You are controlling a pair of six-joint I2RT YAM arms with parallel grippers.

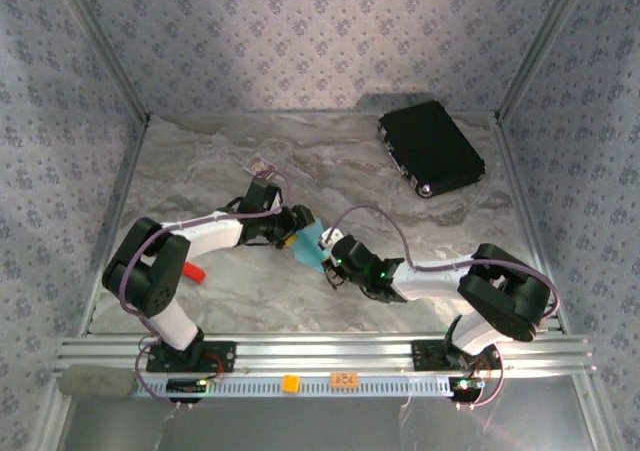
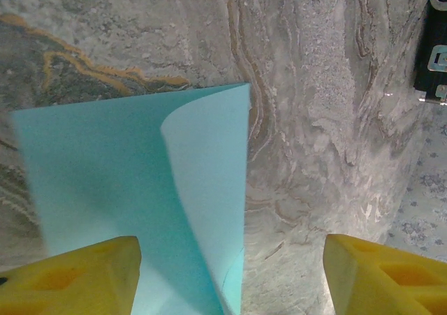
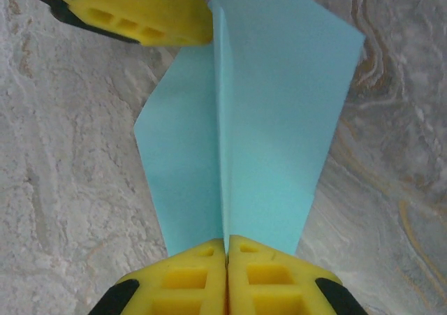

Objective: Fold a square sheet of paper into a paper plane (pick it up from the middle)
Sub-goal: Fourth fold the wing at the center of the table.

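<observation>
Right gripper (image 3: 227, 244) tight on the square sheet of paper (image 3: 272, 119) — left gripper (image 2: 230, 262) spread wide at its far end.

From above, the left gripper (image 1: 297, 229) and the right gripper (image 1: 328, 254) are covering most of the light-blue paper (image 1: 311, 243). The left wrist view's bottom edge is cutting off the paper and both yellow fingers (image 2: 70, 276), while its right edge is clipping the black case (image 2: 434, 49). At the right wrist, the closed fingers (image 3: 188, 283) are hiding the pinched fold, the top edge cropping the paper and the left finger (image 3: 140, 11). The small card (image 1: 260, 161) is appearing too small to read.
</observation>
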